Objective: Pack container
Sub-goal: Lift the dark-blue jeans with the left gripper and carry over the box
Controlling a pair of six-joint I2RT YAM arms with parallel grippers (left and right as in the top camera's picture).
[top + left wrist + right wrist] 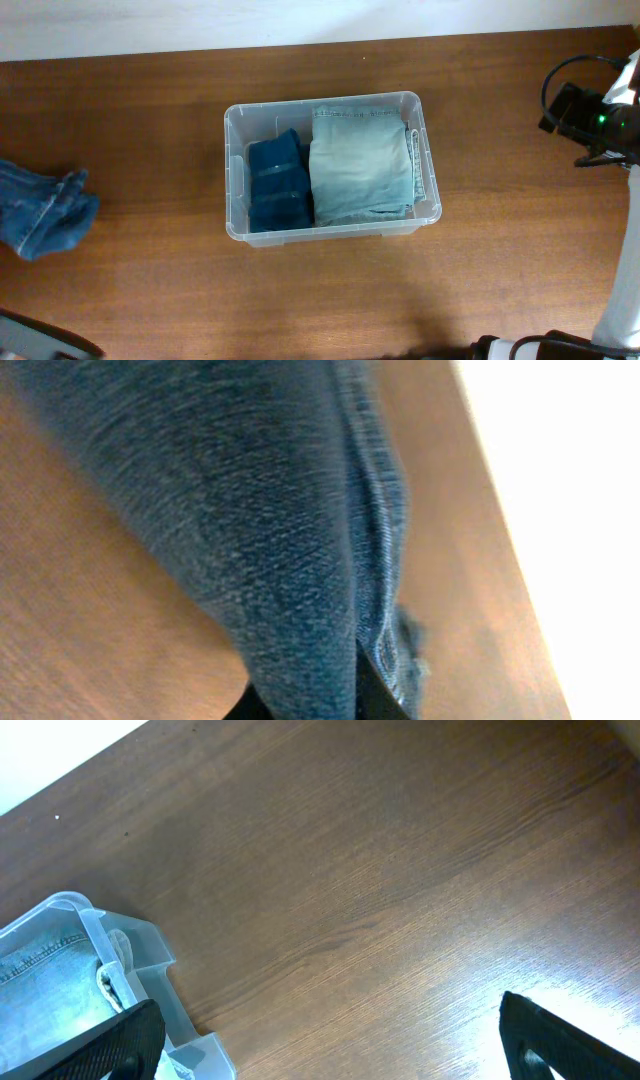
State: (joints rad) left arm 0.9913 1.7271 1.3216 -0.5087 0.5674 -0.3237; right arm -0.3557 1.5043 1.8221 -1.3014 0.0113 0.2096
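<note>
While the container [330, 230] sits in the middle of the table [140, 110], we see two folded pairs inside it: dark blue jeans [278, 185] at the left end and light blue jeans [360, 165] filling the rest, touching side by side. A loose denim piece [45, 215] hangs well apart above the table's left edge. Our left end effector [305, 705] pinches this denim between its dark fingertips. Our right end effector [330, 1050] hovers spread wide over bare wood, well to the right of the container.
</note>
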